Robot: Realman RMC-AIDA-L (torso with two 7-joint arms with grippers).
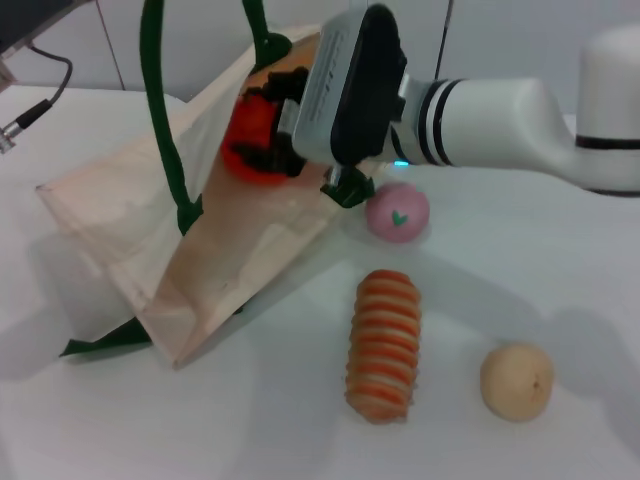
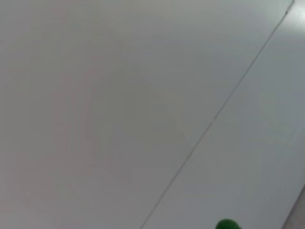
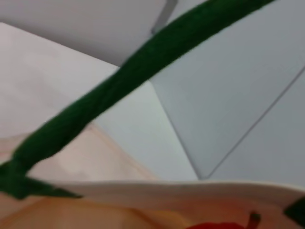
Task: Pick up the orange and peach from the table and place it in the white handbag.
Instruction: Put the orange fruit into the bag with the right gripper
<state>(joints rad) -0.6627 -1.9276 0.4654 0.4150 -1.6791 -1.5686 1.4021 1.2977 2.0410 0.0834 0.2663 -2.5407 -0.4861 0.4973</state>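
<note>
My right gripper point(image 1: 259, 124) reaches in from the right and is opening, letting go of the orange point(image 1: 241, 126) at the mouth of the white handbag point(image 1: 120, 220). The bag leans up off the table, its dark green strap point(image 1: 160, 130) pulled up out of the head view. In the right wrist view the strap point(image 3: 119, 86) crosses above the bag's cream rim point(image 3: 167, 191), and a sliver of the orange point(image 3: 219, 226) with its stem shows at the edge. The pink peach point(image 1: 397, 212) sits on the table just right of the bag, below the right wrist. My left gripper is out of view.
An orange-and-cream striped bread roll point(image 1: 383, 343) lies in front of the peach. A pale tan round fruit point(image 1: 516, 381) rests to its right. A black cable point(image 1: 35, 100) lies at the far left. The left wrist view shows only a wall and a green speck point(image 2: 228, 224).
</note>
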